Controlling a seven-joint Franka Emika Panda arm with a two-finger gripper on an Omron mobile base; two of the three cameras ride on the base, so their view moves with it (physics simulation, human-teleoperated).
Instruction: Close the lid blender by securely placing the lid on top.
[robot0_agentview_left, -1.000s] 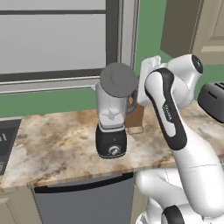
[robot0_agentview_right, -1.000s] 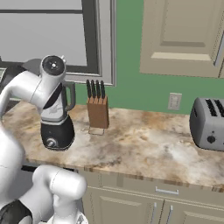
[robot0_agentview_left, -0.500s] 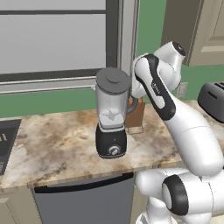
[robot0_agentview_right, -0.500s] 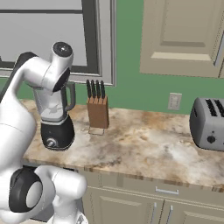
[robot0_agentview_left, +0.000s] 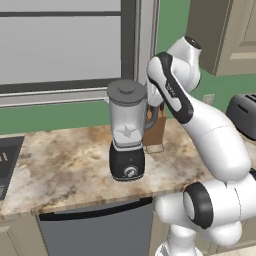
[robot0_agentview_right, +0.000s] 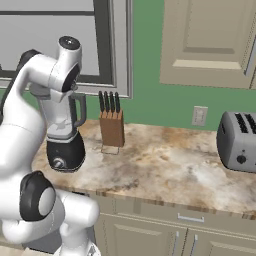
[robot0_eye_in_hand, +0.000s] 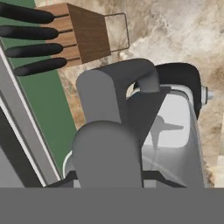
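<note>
Up on the blender (robot0_agentview_left: 128, 135), the lid (robot0_agentview_left: 126, 91) is already sitting flat across the jar's mouth. Robot's hand is hanging just behind it, window side, looking down past the handle (robot0_eye_in_hand: 131, 87). Can't tell if the claw's open.

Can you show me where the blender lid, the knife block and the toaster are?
lid (robot0_agentview_left: 126, 91), left base view, its flat top.
knife block (robot0_agentview_right: 112, 128), right base view, its wooden front.
toaster (robot0_agentview_right: 239, 142), right base view, its silver side.
</note>
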